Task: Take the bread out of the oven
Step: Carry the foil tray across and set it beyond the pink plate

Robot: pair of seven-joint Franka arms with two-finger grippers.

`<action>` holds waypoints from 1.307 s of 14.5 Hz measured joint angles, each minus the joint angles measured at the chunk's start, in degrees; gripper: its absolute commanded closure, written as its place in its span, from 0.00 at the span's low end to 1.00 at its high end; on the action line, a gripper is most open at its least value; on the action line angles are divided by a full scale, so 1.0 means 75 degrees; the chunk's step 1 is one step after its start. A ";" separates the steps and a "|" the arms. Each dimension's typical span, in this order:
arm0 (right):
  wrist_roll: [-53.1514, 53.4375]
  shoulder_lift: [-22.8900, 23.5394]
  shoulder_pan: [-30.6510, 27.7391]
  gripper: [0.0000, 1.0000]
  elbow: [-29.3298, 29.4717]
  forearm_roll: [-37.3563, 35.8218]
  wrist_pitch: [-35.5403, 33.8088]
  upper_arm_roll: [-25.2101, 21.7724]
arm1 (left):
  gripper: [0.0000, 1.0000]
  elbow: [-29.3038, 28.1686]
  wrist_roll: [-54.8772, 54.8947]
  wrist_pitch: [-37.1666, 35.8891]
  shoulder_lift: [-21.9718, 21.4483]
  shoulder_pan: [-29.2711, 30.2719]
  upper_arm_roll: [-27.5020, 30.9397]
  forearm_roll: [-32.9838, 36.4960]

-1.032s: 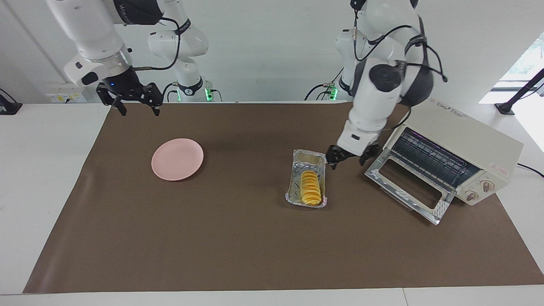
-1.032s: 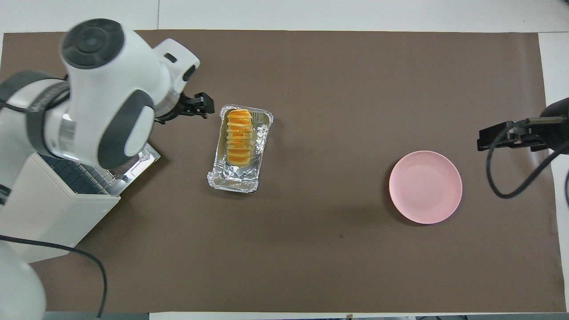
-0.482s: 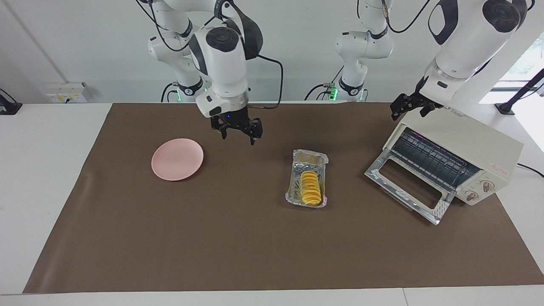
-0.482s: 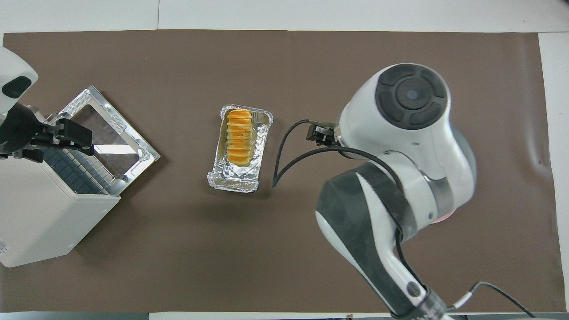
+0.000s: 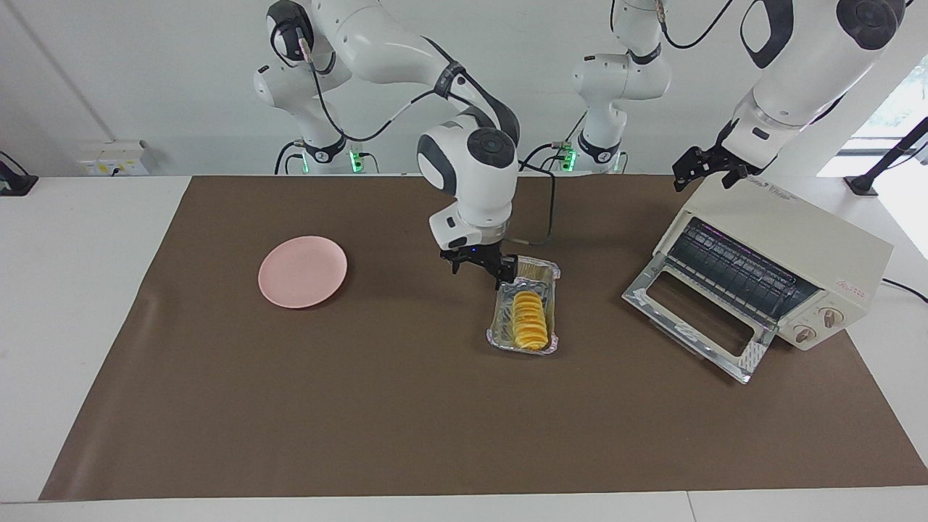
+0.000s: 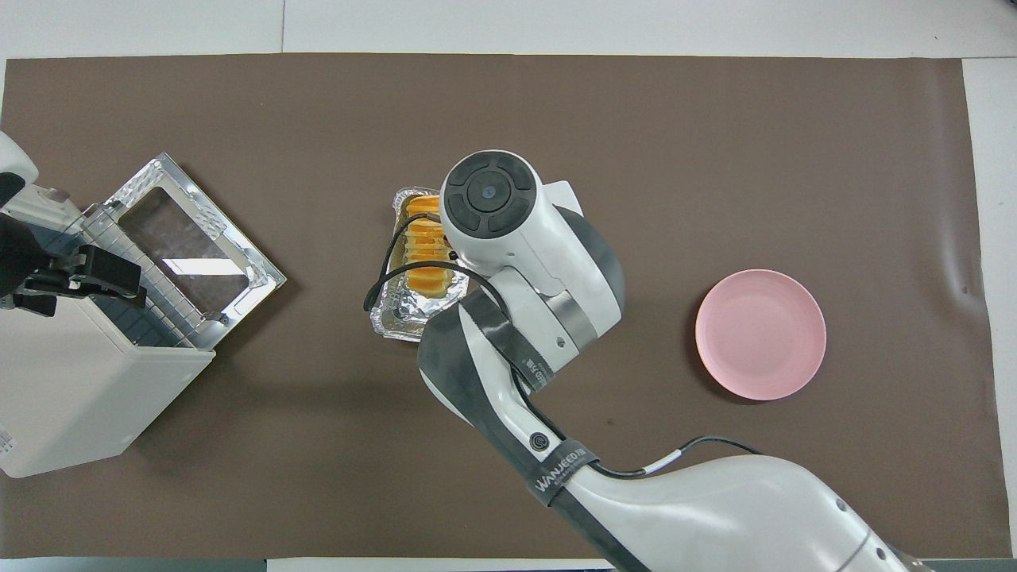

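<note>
Bread [image 5: 529, 320] lies in a silver foil tray [image 5: 500, 322] on the brown mat [image 5: 362, 406], outside the oven [image 5: 790, 254] and beside it toward the right arm's end of the table. Loaf sits in the half of the tray farther from the robots; the nearer half is bare foil. Right gripper [image 5: 482, 267] hangs low over the tray's nearer end, fingers pointing down with a wide gap between them, nothing held; contact with the foil cannot be made out. In the overhead view the right arm [image 6: 508, 238] hides that gripper and covers part of the tray [image 6: 397, 318]. Oven stands at the left arm's end, glass door [image 5: 696, 319] dropped open, wire rack [image 5: 732, 272] visible inside. Left gripper [image 5: 707, 168] is raised over the oven's top edge; its jaws are wide apart. Pink plate [image 5: 302, 271] rests alone toward the right arm's end.
</note>
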 measured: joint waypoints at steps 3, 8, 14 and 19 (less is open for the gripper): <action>0.0002 0.0486 0.0020 0.00 0.0156 -0.0117 0.0371 -0.0010 | 0.00 -0.0003 0.0000 -0.0016 0.0107 0.0000 -0.0013 0.0000; -0.0207 0.0799 0.0172 0.08 0.0095 -0.0424 0.0491 -0.0005 | 0.00 -0.0035 0.0005 -0.0033 0.0122 0.0000 -0.0015 0.0000; -0.0568 0.0850 0.0302 1.00 0.0075 -0.0431 0.0722 -0.0009 | 0.00 0.0021 0.0005 -0.0127 -0.0090 0.0006 -0.0021 0.0000; -0.0781 0.0847 0.0288 1.00 0.0089 -0.0431 0.0748 -0.0023 | 0.00 0.0020 0.0005 -0.0127 -0.0106 0.0006 -0.0021 0.0000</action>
